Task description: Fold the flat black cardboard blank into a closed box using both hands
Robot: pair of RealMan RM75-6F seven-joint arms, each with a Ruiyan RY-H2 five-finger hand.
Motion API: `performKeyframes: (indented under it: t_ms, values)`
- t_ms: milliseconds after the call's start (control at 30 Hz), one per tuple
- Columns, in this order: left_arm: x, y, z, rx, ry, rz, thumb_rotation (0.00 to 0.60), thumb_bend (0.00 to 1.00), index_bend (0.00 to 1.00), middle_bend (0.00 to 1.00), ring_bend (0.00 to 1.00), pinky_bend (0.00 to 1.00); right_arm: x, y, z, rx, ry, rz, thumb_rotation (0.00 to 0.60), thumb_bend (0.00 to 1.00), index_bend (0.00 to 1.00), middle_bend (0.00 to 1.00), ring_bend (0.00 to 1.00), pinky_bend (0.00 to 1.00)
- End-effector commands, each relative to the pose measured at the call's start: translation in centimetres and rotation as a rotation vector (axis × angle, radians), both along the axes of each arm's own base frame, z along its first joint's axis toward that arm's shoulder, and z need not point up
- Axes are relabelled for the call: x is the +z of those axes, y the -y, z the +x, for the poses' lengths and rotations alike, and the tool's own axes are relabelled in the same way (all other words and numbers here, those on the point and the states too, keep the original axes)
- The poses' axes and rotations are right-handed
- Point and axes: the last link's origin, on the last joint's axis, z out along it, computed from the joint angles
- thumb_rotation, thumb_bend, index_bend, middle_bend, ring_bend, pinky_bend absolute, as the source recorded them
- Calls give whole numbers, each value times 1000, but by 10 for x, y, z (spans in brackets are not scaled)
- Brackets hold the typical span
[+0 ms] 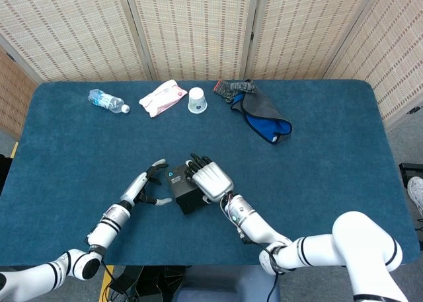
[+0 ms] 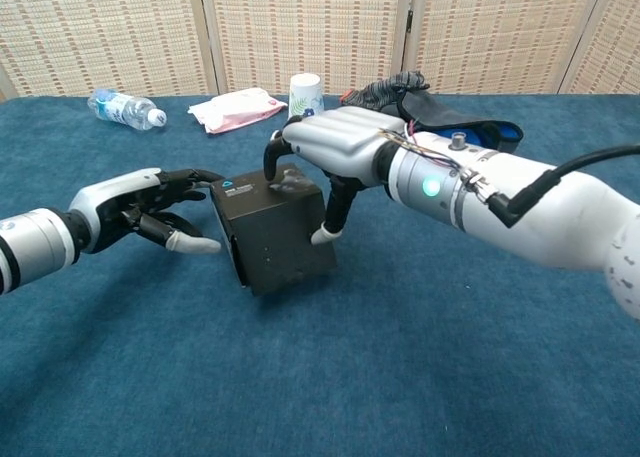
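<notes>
The black cardboard box (image 2: 272, 245) stands folded up on the blue table, turned at an angle, with a small blue mark on its top; it also shows in the head view as the box (image 1: 183, 191). My right hand (image 2: 330, 149) lies over its top, fingers curled over the far edge and thumb pressed to its near face by the right edge, so it grips the box. The head view shows the same right hand (image 1: 211, 180) covering the box's right half. My left hand (image 2: 148, 209) hovers just left of the box with fingers spread and holds nothing; the left hand (image 1: 149, 185) is apart from the box.
Along the table's far edge lie a water bottle (image 1: 107, 102), a pink-white wipes packet (image 1: 162, 97), an upturned paper cup (image 1: 197, 100) and a dark cloth with blue trim (image 1: 260, 112). Woven screens stand behind the table (image 1: 330, 170).
</notes>
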Motion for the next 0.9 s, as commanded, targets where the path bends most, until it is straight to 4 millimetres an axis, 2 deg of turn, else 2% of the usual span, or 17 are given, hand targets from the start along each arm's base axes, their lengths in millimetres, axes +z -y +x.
performKeyframes:
  t_ms: [33,367,700,900]
  values:
    - [2,-1,-1,4,1,1,600,147,132,19,0,287,-4,1,-5,26,-25,-29,600,0,259,144,42,164]
    - [17,-6,-14,33,-11,12,600,147,113,0,0,275,-15,6,-10,64,-14,-61,600,0,261,156,53,164]
    - [27,-6,-22,58,-5,17,600,147,108,0,0,274,-25,8,-8,107,27,-89,600,0,353,201,84,165]
    - [32,-8,-25,67,1,26,600,147,106,0,0,274,-29,9,-5,135,40,-117,600,13,376,215,92,170]
